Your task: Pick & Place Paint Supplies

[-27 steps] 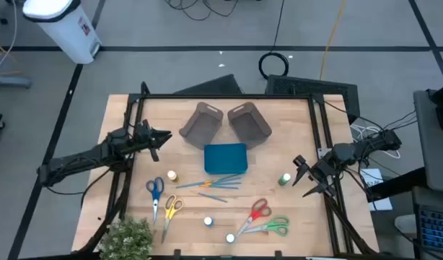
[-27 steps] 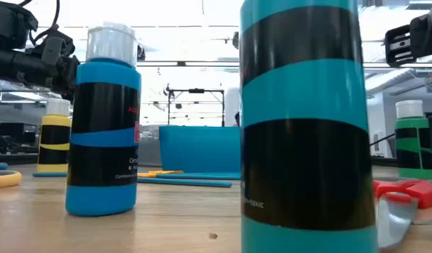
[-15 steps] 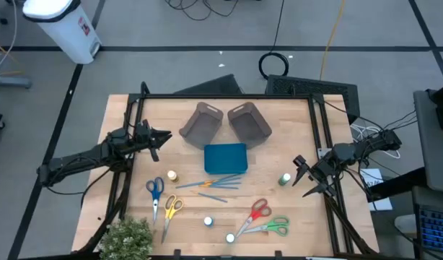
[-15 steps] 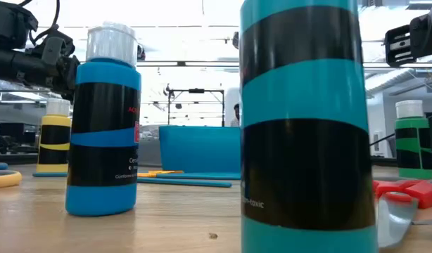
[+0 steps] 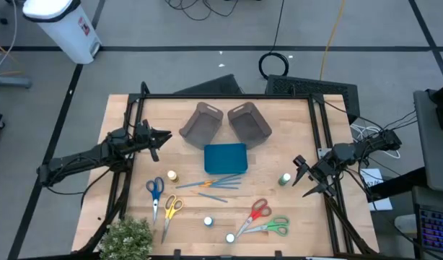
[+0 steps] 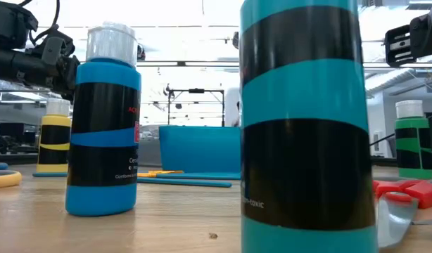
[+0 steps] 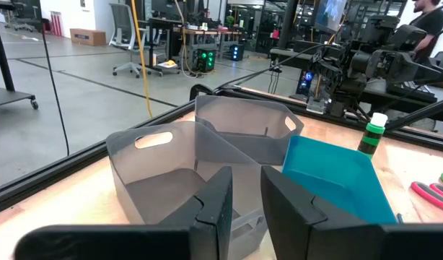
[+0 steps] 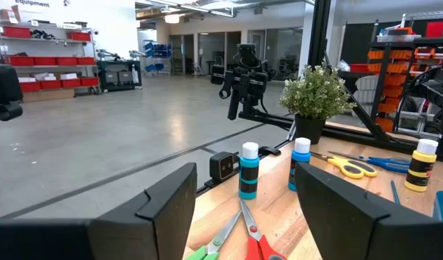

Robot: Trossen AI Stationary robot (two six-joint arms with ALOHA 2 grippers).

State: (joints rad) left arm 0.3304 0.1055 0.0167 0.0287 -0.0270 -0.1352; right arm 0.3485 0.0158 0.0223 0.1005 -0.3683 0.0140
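Paint bottles [image 5: 208, 221], scissors [image 5: 154, 189] on table; bins [image 5: 200, 123] hold nothing.

- bench [image 5: 294, 123]: pale wood with a black frame
- two bins [image 5: 201, 123] [image 5: 249, 123]: grey-brown
- tray [image 5: 225, 158]: teal
- bottles by the tray: yellow [image 5: 172, 175], green [image 5: 285, 178], blue [image 6: 103, 126] and teal [image 6: 307, 119], the last two banded black
- scissors: blue [image 5: 155, 189], yellow [image 5: 172, 207], red [image 5: 257, 211] and green [image 5: 272, 227] handles
- brushes [image 5: 211, 184]: blue and orange
- both tools [image 5: 161, 137] [image 5: 306, 179]: black
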